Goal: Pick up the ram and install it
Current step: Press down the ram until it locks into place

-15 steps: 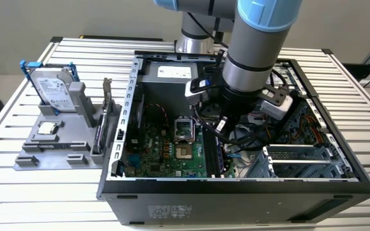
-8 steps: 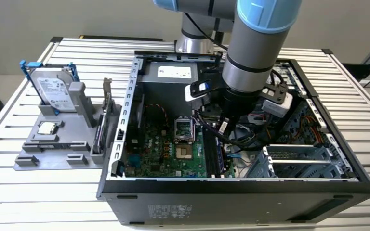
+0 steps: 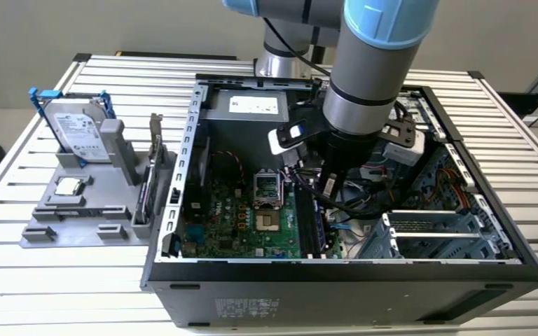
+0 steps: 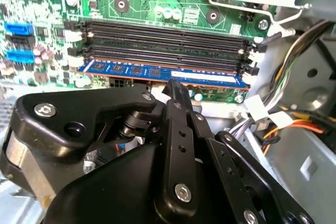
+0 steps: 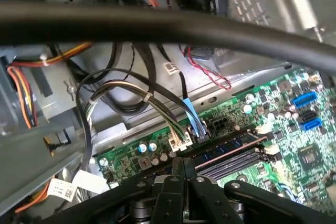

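Sitting edge-on in the slot point(image 4: 165, 61) row nearest the motherboard point(image 4: 157, 3) edge, the ram point(image 4: 157, 72) lies directly under our claw point(image 4: 176, 90), whose fingers look drawn together above its top edge; we cannot tell whether they touch it. We judge the stick light, stiff and fragile, best held by its long edges, never the chips. Beside it run bundled cables point(image 5: 157, 103) inside the computer case point(image 3: 171, 210) on the counter point(image 3: 54, 280).

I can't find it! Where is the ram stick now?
In the second wrist view, the ram sits in the motherboard slot row nearest the hand.
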Robot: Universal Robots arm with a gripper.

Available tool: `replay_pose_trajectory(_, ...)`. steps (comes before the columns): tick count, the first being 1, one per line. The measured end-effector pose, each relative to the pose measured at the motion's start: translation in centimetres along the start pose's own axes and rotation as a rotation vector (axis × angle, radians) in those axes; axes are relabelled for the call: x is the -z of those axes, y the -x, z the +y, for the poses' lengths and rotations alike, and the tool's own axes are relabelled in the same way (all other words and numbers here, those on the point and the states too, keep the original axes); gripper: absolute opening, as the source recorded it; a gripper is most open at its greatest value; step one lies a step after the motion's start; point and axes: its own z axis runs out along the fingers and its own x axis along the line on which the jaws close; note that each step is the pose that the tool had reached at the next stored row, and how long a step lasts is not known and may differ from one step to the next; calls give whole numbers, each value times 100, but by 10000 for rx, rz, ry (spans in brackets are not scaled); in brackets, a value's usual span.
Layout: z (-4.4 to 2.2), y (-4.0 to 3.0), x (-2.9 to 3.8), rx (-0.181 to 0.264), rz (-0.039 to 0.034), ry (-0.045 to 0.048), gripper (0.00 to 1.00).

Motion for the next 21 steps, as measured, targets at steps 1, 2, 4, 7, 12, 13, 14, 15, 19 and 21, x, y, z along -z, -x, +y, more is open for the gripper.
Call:
replay_pose_trajectory(1,0,0,0,147,4,1,0)
replay_pose_trajectory(2,0,0,-1,307,10,3,0)
replay_pose_trajectory(4,-1,0,-2,610,19,6,0)
replay_pose_trajectory(7,-2,1,-3,1084,32,12,0)
replay_pose_trajectory(12,-5,2,-5,1820,53,21,0)
replay_pose_trajectory(13,-9,3,-6,1932,57,23,0)
replay_pose_trajectory(14,-15,7,-6,1971,58,23,0)
replay_pose_trajectory(15,-19,9,-5,1989,58,23,0)
replay_pose_trajectory(19,-45,20,-7,2159,61,26,0)
replay_pose_trajectory(21,-50,22,-9,2220,61,27,0)
